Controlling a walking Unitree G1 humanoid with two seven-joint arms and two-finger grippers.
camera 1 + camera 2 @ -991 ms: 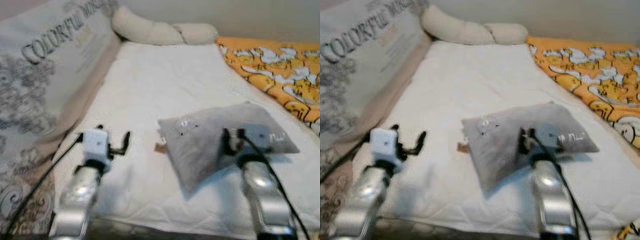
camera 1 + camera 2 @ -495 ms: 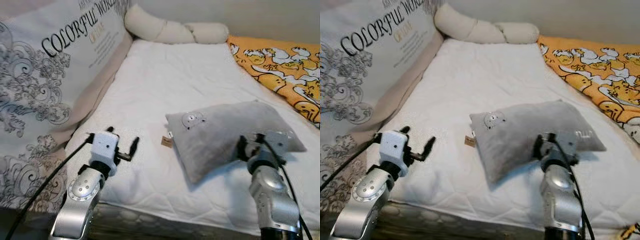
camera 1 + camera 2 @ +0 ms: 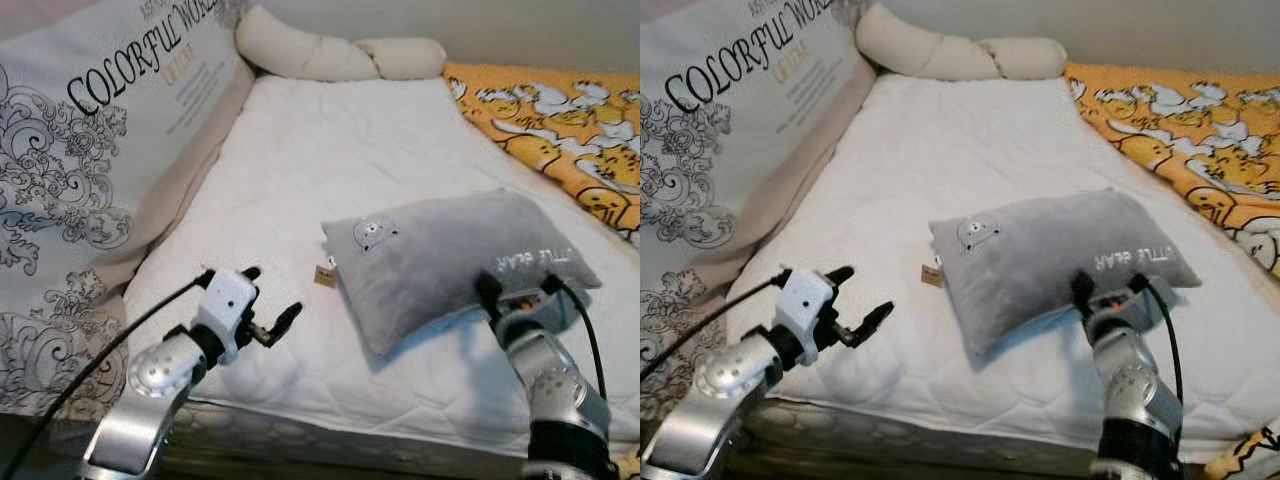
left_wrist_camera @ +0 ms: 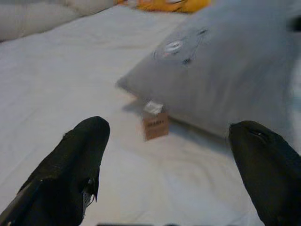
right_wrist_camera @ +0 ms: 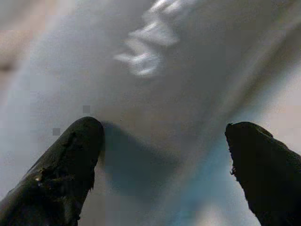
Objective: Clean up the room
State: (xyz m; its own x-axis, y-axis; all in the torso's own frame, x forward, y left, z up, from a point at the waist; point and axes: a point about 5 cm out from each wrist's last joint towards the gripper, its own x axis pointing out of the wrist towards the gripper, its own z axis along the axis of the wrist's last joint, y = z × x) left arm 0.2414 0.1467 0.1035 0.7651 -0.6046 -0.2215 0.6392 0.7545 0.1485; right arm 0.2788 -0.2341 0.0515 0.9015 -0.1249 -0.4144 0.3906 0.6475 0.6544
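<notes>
Centrally, a white quilted mattress [image 3: 330,180] spans most of the frame, its near edge running along the bottom. At upper left a large printed cushion [image 3: 90,170] lettered "COLORFUL WORLD" leans along the mattress side; a cream bolster [image 3: 330,58] lies across the top; an orange patterned blanket [image 3: 560,125] occupies the upper right. Open white surface lies between cushion and pillow, and above the pillow to the bolster. Right of centre rests the grey pillow [image 3: 455,255], soft plush, bear face stitched near its left corner, white lettering at its right end, a small brown tag [image 3: 325,276] just beside its left edge. Right gripper [image 5: 164,155], lower right, fingers spread apart, noses against the pillow's near edge. Left gripper [image 3: 270,300], lower left, fingers parted, holds nothing, hovering over bare mattress, apart from the tag
</notes>
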